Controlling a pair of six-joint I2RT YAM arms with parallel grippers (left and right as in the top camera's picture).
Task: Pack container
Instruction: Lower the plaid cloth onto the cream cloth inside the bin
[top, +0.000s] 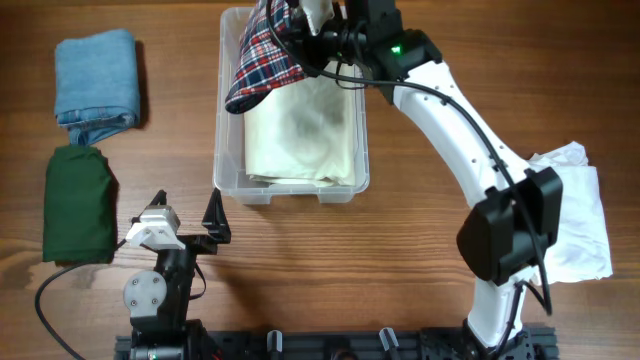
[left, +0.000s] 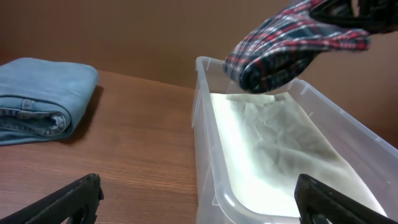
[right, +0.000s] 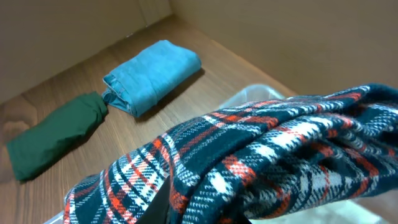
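The container (top: 222, 130) is sitting in the overhead view directly under the right gripper (top: 318, 30), which is pinching a plaid cloth (top: 258, 55) and holding it over the tub's far end. A cream cloth (top: 305, 135) is lying flat inside the tub, below the plaid one. The left gripper (top: 188, 210) is hovering above the table with its jaws spread wide and holding nothing; the tub's near left corner is just ahead of it. A folded green cloth (top: 78, 205) is lying to that gripper's left, with folded jeans (top: 97, 75) beyond it. A white cloth (top: 575, 215) is lying well apart from both grippers, beside the right arm's base.

From the left wrist, the two fingers are showing at the bottom corners, far apart, with the tub ahead and the plaid cloth hanging above its far end.

From the right wrist, the plaid cloth is filling the foreground and hiding the fingers; the jeans and the green cloth are lying beyond it.
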